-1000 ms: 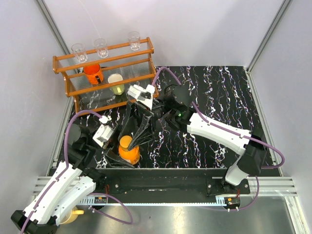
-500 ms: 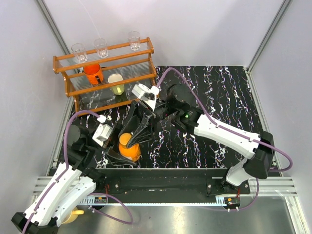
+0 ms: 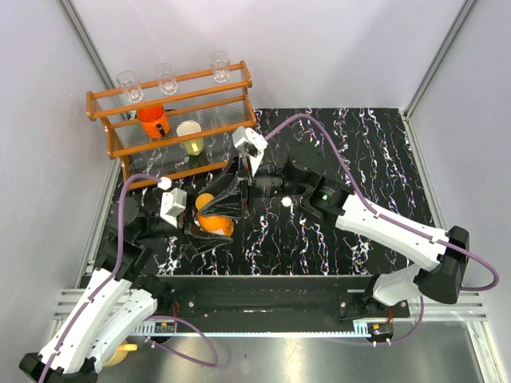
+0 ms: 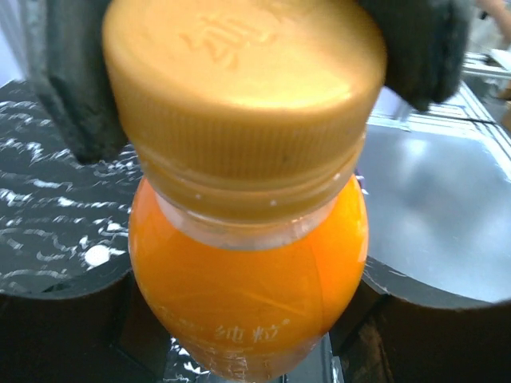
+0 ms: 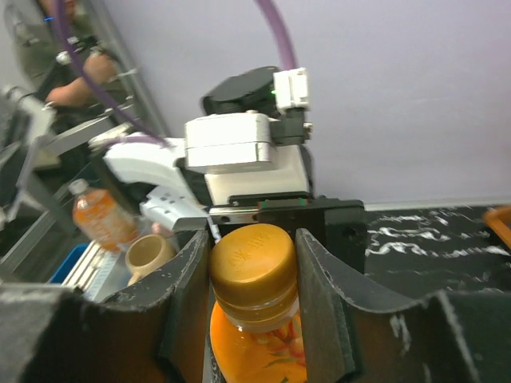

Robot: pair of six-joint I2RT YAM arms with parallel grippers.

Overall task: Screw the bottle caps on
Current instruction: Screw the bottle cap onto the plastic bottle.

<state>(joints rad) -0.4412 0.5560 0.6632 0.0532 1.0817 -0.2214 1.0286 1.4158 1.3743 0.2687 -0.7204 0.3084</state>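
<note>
Orange cap (image 4: 239,88): seated on the neck of the orange bottle (image 4: 247,279), with embossed characters on its top face. Whether it is threaded fully home cannot be determined.

Orange bottle: full of orange liquid and located over the left part of the black marbled mat (image 3: 359,159), in front of the wooden rack (image 3: 172,120). Its base is held clear of the mat.

Right gripper (image 3: 226,203): reaches in from the right. Its two dark fingers (image 5: 188,311) are pressed against opposite sides of the orange cap, pinching it (the right wrist view shows no gap on either side).

Left gripper (image 3: 201,231): comes in from the near left and is clamped on the body of the orange bottle below the neck. Its dark fingers flank the lower bottle in the left wrist view.

Surroundings: the rack stands at the far left corner of the mat. It carries three clear glasses (image 3: 165,77) on its top rail, with an orange mug (image 3: 152,120) and a pale cup (image 3: 190,136) below. A small white round piece (image 3: 285,202) lies on the mat just beside the right arm; it is too small to identify.
</note>
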